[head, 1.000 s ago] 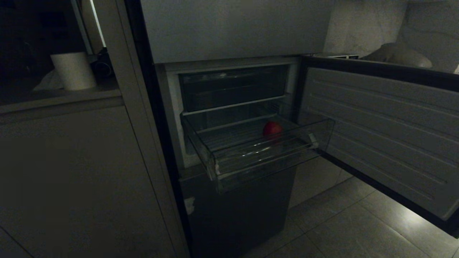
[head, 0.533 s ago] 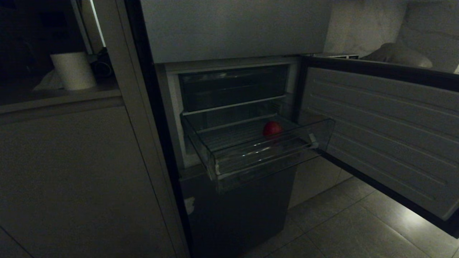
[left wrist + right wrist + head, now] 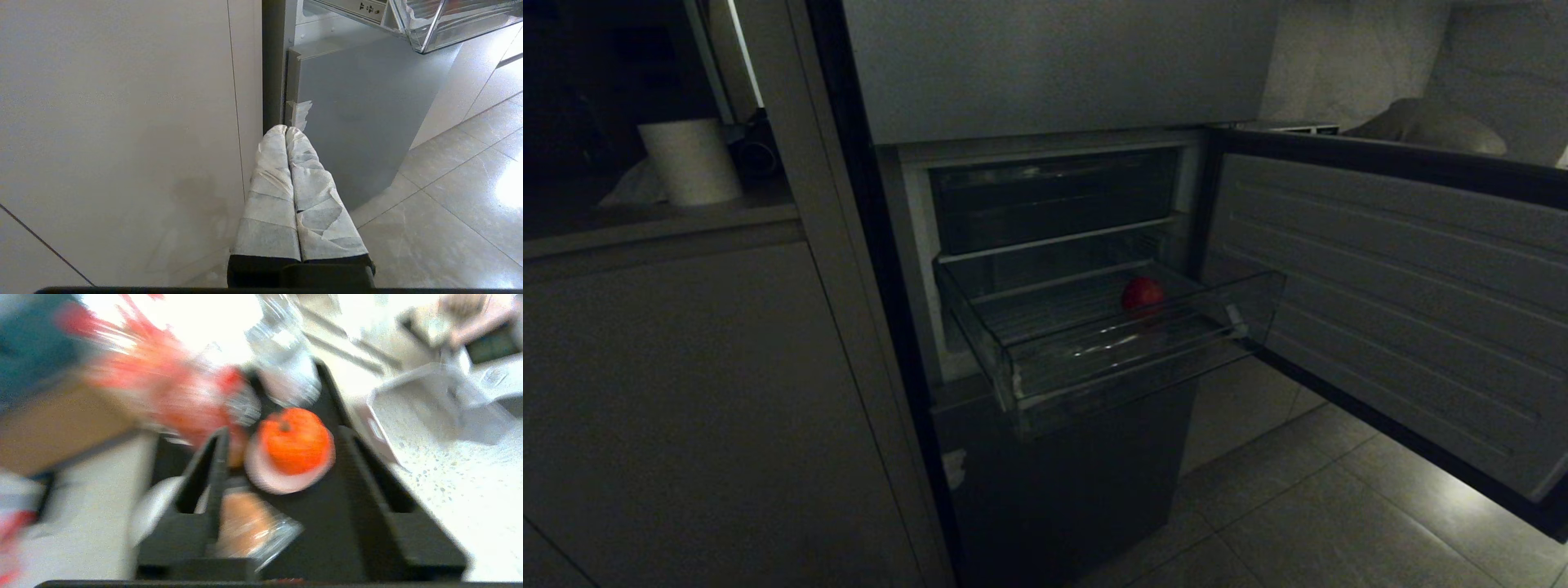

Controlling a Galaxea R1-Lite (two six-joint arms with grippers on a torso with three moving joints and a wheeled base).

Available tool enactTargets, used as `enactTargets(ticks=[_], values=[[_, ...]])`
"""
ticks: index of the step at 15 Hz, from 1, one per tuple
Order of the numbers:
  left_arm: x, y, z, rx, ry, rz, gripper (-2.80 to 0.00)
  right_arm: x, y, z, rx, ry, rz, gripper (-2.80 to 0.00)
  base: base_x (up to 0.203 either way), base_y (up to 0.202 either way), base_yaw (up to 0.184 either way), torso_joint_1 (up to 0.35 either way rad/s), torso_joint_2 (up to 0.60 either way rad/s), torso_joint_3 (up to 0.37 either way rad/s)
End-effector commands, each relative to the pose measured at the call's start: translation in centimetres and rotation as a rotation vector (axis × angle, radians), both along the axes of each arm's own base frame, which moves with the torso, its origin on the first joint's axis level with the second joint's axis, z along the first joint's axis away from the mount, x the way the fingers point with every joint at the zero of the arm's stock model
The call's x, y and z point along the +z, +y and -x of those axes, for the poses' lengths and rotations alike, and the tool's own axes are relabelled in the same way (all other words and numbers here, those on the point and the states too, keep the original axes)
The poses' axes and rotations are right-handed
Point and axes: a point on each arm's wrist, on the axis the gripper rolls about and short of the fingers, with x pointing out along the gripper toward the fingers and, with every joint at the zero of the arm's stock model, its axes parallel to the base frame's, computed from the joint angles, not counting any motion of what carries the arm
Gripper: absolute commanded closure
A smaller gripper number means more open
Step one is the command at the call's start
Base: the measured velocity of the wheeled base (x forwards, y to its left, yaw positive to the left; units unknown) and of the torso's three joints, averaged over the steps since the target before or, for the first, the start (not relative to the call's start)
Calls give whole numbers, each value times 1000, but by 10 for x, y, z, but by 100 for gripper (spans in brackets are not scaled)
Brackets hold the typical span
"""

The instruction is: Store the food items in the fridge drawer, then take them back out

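Head view: dim kitchen, tall fridge (image 3: pixel 1054 65) between a pale cabinet front (image 3: pixel 686 392) on the left and its own open door (image 3: pixel 1388 302) swung out to the right, grey tiled floor (image 3: pixel 1307 506) below. Counter ledge at far left carries a white cylinder, maybe a paper roll (image 3: pixel 690 161). Inside the compartment a darker bin (image 3: pixel 1054 200) sits on top; under it the fridge drawer (image 3: pixel 1127 367), clear plastic, ribbed floor, is pulled well out past the fridge front. One food item (image 3: pixel 1143 293), round and red, rests on the drawer floor near the back right corner, apart from the front lip. Neither arm shows in this view. Left wrist view: left gripper (image 3: pixel 287 130) hangs low beside the cabinet front, pointing at the lower fridge door (image 3: pixel 359 114), fingers (image 3: pixel 271 179) wrapped in white tape and pressed together, holding nothing; a corner of the clear drawer shows above. Right wrist view is motion-blurred: right gripper (image 3: pixel 282 437) over a cluttered white counter (image 3: pixel 449 486), black fingers (image 3: pixel 212 457) spread apart on either side of a second, orange food item (image 3: pixel 295 439), which sits on a small pale dish (image 3: pixel 282 477); cannot tell if the fingers touch it. Blurred red packaging (image 3: pixel 171 392) and a clear-wrapped orange item (image 3: pixel 249 522) lie just beside.
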Motion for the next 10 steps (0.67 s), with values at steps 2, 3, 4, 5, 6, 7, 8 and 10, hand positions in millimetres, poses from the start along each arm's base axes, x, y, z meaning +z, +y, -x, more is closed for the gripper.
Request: enactTargets(ticks=[2, 3, 4, 5, 6, 7, 8, 10], values=[[0, 0, 0, 1, 2, 1, 0, 100, 143, 0, 39, -55, 298, 0, 0, 0, 0, 0, 0, 0], [0, 0, 0, 1, 2, 1, 0, 114, 185, -9, 97, -82, 369, 0, 0, 0, 0, 0, 0, 0], [0, 0, 0, 1, 2, 1, 0, 123, 231, -19, 187, -116, 444, 0, 0, 0, 0, 0, 0, 0], [0, 0, 0, 1, 2, 1, 0, 126, 272, -24, 286, -155, 505, 0, 0, 0, 0, 0, 0, 0], [0, 0, 0, 1, 2, 1, 0, 124, 316, -23, 422, -205, 574, 0, 0, 0, 0, 0, 0, 0], [0, 0, 0, 1, 2, 1, 0, 116, 353, -13, 562, -254, 635, 0, 0, 0, 0, 0, 0, 0], [0, 0, 0, 1, 2, 1, 0, 106, 375, 0, 672, -288, 674, 0, 0, 0, 0, 0, 0, 0], [0, 0, 0, 1, 2, 1, 0, 75, 396, 30, 918, -324, 667, 0, 0, 0, 0, 0, 0, 0]])
